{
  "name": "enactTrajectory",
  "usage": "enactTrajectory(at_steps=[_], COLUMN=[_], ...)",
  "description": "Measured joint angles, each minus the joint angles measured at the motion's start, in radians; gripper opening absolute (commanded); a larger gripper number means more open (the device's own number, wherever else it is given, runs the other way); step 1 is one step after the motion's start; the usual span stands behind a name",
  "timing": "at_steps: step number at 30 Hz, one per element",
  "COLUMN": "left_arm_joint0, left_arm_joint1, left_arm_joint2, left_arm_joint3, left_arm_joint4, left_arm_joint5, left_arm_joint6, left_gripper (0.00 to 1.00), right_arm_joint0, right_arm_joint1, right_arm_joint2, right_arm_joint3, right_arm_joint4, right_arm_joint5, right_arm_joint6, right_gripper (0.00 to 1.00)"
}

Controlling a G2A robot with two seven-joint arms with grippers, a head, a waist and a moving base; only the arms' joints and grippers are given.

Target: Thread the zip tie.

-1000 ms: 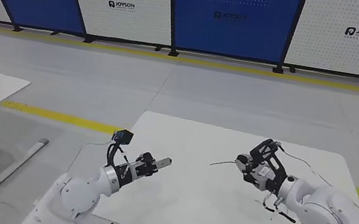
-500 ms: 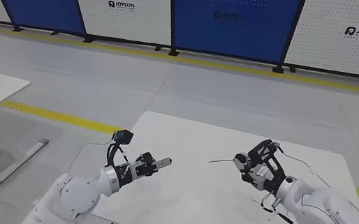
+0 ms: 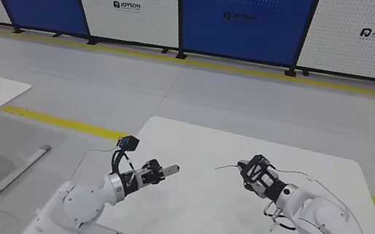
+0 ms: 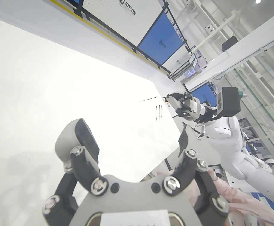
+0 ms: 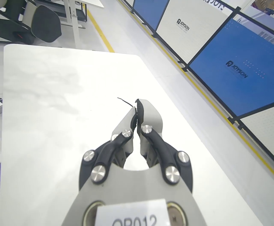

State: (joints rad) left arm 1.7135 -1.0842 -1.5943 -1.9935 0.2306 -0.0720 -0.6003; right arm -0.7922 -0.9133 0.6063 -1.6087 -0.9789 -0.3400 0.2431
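right fingers (image 5: pixel 149 111) pinching zip tie (image 5: pixel 125 101) | left fingers (image 4: pixel 85 132) spread, empty | tie likely light, whippy, slippery: grip near free end

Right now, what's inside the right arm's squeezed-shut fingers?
A thin black zip tie. Its tip pokes out from the right fingers; the pinched part is hidden between them.

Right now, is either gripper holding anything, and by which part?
The right gripper pinches a zip tie along its strap, with the thin end poking out ahead. The left gripper is open and empty.
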Motion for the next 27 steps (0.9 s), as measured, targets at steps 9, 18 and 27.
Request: enactTrajectory(at_steps=[9, 18, 27], left_arm_joint0=[-0.01, -0.14, -0.28], left_arm_joint1=[-0.002, -0.01, -0.018], left_arm_joint2=[0.015, 0.06, 0.143], left_arm_joint3=[-0.002, 0.025, 0.214], left_arm_joint4=[-0.043, -0.289, -0.503], left_arm_joint5=[0.06, 0.4, 0.412], left_arm_joint6=[-0.014, -0.118, -0.114], left_gripper=[1.0, 1.0, 1.0], right_arm_joint0=[-0.006, 0.004, 0.027], right_arm_joint1=[-0.001, -0.029, -0.055], right_arm_joint2=[0.003, -0.011, -0.058], right_arm_joint3=[-0.001, -0.017, 0.0], right_arm_joint4=[-0.015, -0.293, -0.337], right_arm_joint5=[0.009, 0.025, 0.0], right_arm_joint6=[0.0, -0.132, -0.147], right_gripper=[0.0, 0.0, 0.0])
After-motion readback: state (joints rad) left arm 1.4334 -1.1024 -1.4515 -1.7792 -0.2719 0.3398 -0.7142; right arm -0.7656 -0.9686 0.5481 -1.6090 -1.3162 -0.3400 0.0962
